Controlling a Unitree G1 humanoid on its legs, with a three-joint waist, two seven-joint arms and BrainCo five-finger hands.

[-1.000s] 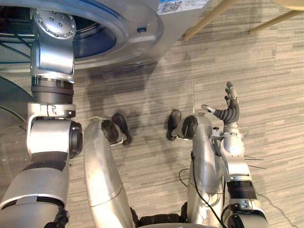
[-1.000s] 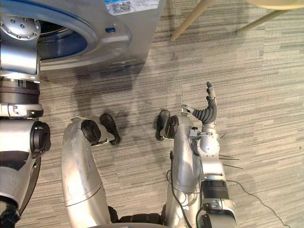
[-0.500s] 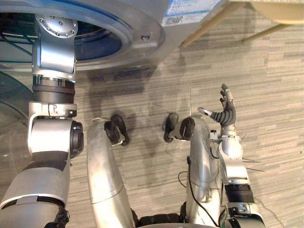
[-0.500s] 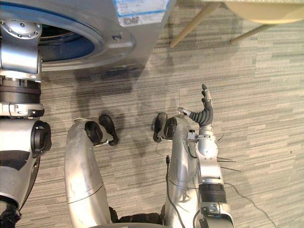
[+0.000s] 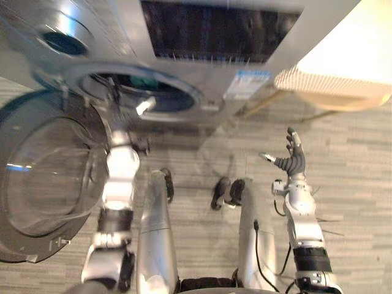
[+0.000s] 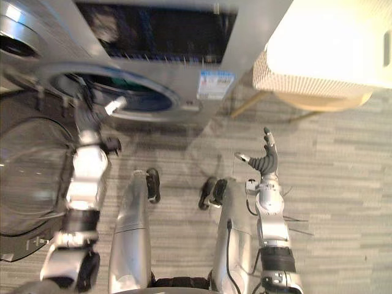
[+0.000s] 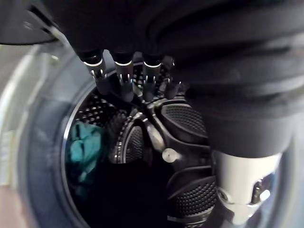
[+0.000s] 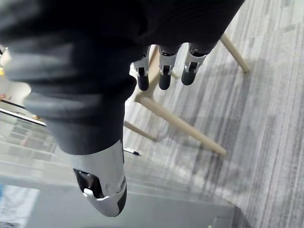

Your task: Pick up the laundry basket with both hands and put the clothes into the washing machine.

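The washing machine [image 5: 208, 37] stands ahead with its round glass door [image 5: 43, 177] swung open to the left. My left hand [image 6: 86, 113] is up at the mouth of the drum, its fingers [image 7: 142, 80] relaxed and holding nothing. Inside the drum lies a teal cloth [image 7: 83, 147]. A cream basket [image 6: 318, 55] with a perforated side rests on a stool at the upper right. My right hand [image 5: 291, 156] is raised over the carpet with straight fingers [image 8: 161, 71] and is empty, well below the basket.
The stool's slanted wooden legs [image 8: 175, 121] stand on the grey striped carpet [image 5: 355, 184] just right of the machine. The open door takes up the room at my left side.
The camera has tilted up, so the machine's front, the whole door and the basket have come into view. My right hand keeps its raised, open pose.
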